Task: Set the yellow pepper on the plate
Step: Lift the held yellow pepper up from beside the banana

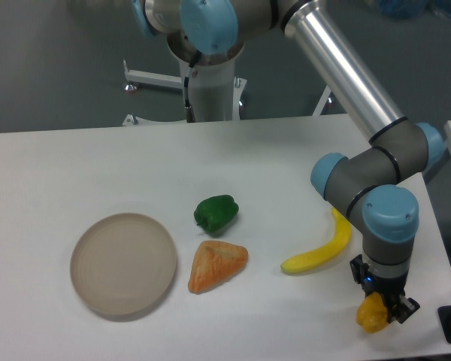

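Your gripper (383,310) sits at the lower right of the frame, pointing down, and the yellow pepper (371,313) is right at its tip, overlapping the fingers on their left side. It looks like the fingers are pinching the yellow pepper, but they are dark and partly hidden behind it, so you cannot tell for sure whether it is clamped or just touched, nor whether it is lifted off the table (75,165) or resting on it. The pepper is a small lump with no clear long axis from here; its stem is not visible. The relation your move turns on: the plate (124,263) lies far to the left of the gripper, in the lower left of the frame, at about the same height in the picture, so the carry is a long, mostly leftward sweep. Between them sit the banana (321,250) just up-left of the gripper, the orange wedge (216,265) just right of the plate, and the green pepper (216,213) above the wedge. Judgement: a low straight path would clip the wedge, so keep it lifted clear. The pepper is near the table's lower right corner, close to the front edge, so there is little room to that side; the plate's face is bare and wide enough for an easy drop.
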Robot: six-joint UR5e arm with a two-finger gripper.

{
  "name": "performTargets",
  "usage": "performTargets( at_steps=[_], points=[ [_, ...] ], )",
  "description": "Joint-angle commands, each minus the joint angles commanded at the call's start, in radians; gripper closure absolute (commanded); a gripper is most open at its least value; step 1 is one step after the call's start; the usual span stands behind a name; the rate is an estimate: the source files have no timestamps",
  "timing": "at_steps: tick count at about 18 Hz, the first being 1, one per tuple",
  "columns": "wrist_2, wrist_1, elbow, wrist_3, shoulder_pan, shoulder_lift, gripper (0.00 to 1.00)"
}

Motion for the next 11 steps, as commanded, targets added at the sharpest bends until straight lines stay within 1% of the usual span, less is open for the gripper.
performTargets(
  at_steps=[3, 6, 8, 11],
  points=[
    [-0.002, -0.002, -0.005, -0.005, -0.005, 0.008, 0.45],
    [0.003, -0.012, -0.023, -0.008, -0.028, 0.037, 0.44],
    [0.008, -0.012, -0.078, -0.032, -0.034, 0.078, 0.44],
    [0.006, -0.015, -0.185, -0.061, -0.037, 0.161, 0.44]
  ],
)
